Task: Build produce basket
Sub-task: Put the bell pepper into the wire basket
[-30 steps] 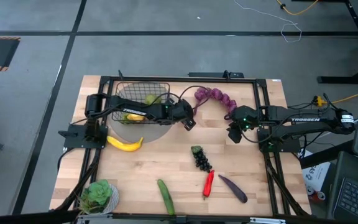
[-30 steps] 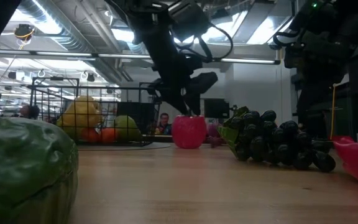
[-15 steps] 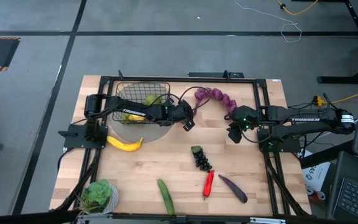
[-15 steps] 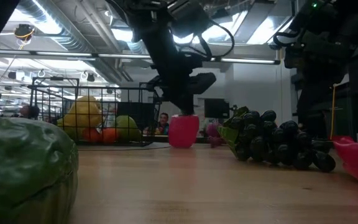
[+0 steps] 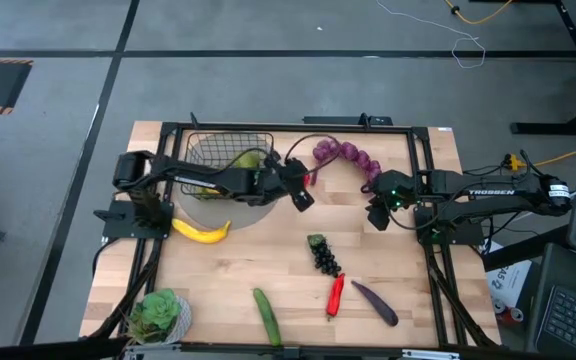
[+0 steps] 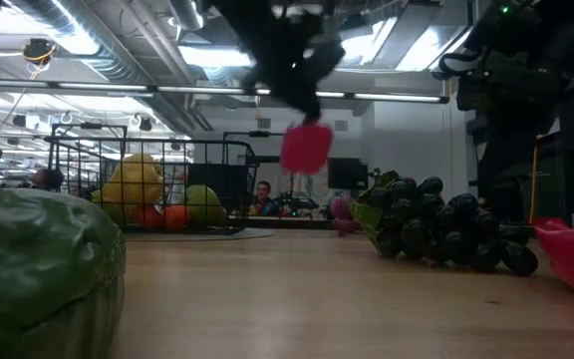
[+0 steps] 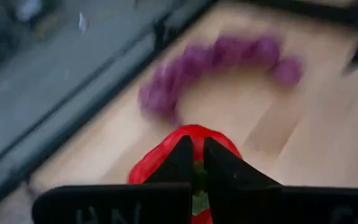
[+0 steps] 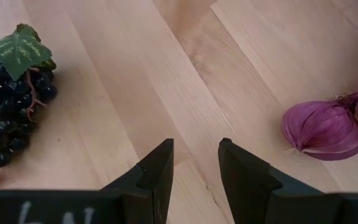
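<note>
The left tool (image 5: 301,190) is clamped on the red pepper (image 6: 306,148), its two fingers (image 7: 180,163) pinched narrowly against the pepper's green stem. Half a second ago the pepper sat on the tabletop (image 5: 268,255) just beside the basket (image 5: 224,165); it now hangs in the air, clear of the wood in the low view, level with the basket's upper rim. From above, the left arm has drawn back toward the basket, its shoulder end shifted outward, and the tool sits at the basket's corner nearest the purple bunch (image 5: 346,155).

The basket holds a yellow fruit (image 6: 133,179), a green one (image 6: 203,204) and an orange one (image 6: 152,214), unchanged. The banana (image 5: 201,232) lies on the tabletop just outside the basket's near side. Farther from the basket lie the dark grapes (image 5: 323,254), then the chili (image 5: 335,295), the eggplant (image 5: 375,303) and the cucumber (image 5: 266,316), all where they were.

The right tool (image 5: 376,212) hovers beyond the purple bunch from the basket, unmoved, its fingers (image 8: 157,171) parted a moderate way over bare wood and holding nothing. A green leafy vegetable (image 5: 157,315) sits at the tabletop corner well apart from the basket.
</note>
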